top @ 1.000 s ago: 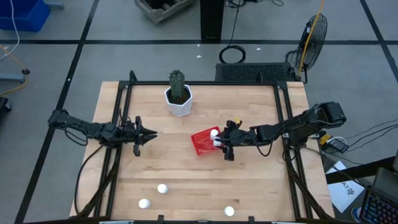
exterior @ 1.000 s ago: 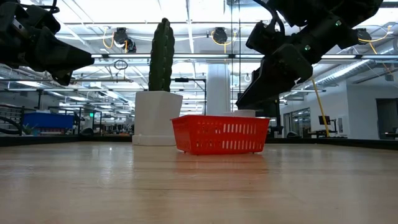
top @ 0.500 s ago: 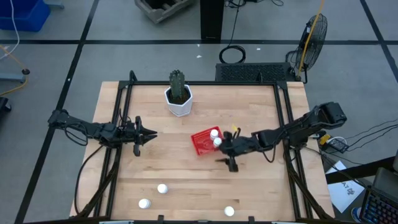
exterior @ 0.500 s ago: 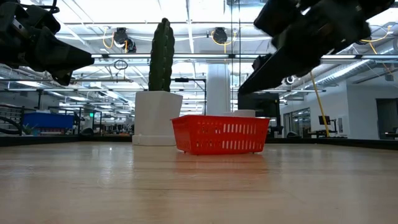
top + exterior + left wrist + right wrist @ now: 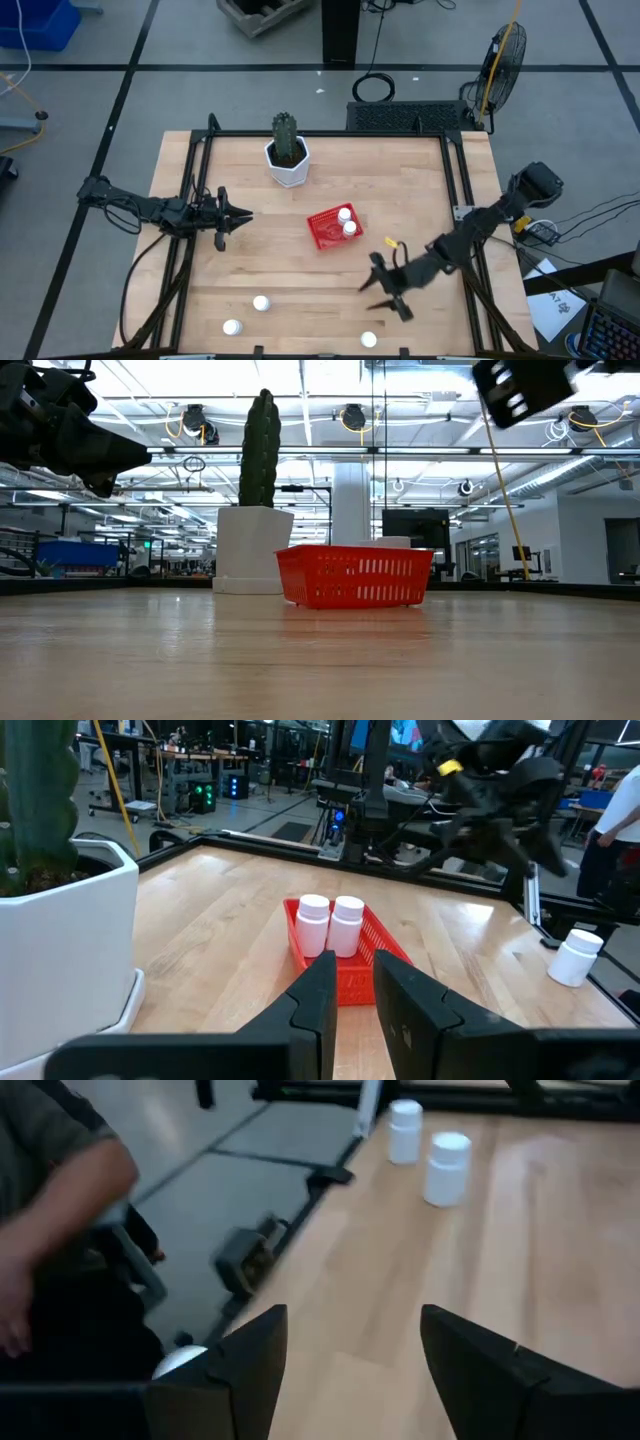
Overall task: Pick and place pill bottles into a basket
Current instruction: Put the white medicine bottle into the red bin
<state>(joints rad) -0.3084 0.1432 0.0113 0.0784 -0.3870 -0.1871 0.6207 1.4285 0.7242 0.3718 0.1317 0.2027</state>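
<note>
The red basket [image 5: 325, 230] stands mid-table and holds two white pill bottles [image 5: 347, 220] upright; both show in the left wrist view [image 5: 331, 923]. Three more bottles stand on the table near its front edge [image 5: 261, 302] [image 5: 232, 327] [image 5: 369, 340]. My right gripper [image 5: 380, 289] is open and empty above the table, between the basket and the front-right bottle; in its wrist view [image 5: 350, 1342] two bottles [image 5: 447, 1168] stand ahead of it. My left gripper [image 5: 246, 214] is slightly open and empty, hovering left of the basket [image 5: 352, 985].
A white faceted pot with a green cactus [image 5: 288, 160] stands at the far middle of the table, left of the basket in the low view [image 5: 252, 550]. A person [image 5: 50, 1200] is beyond the table's edge. Bare wood lies between basket and front bottles.
My right gripper has left the basket and gone toward the table's near edge and a little right, rising out of the low view and turning toward the front bottles. Both bottles stay upright in the basket.
</note>
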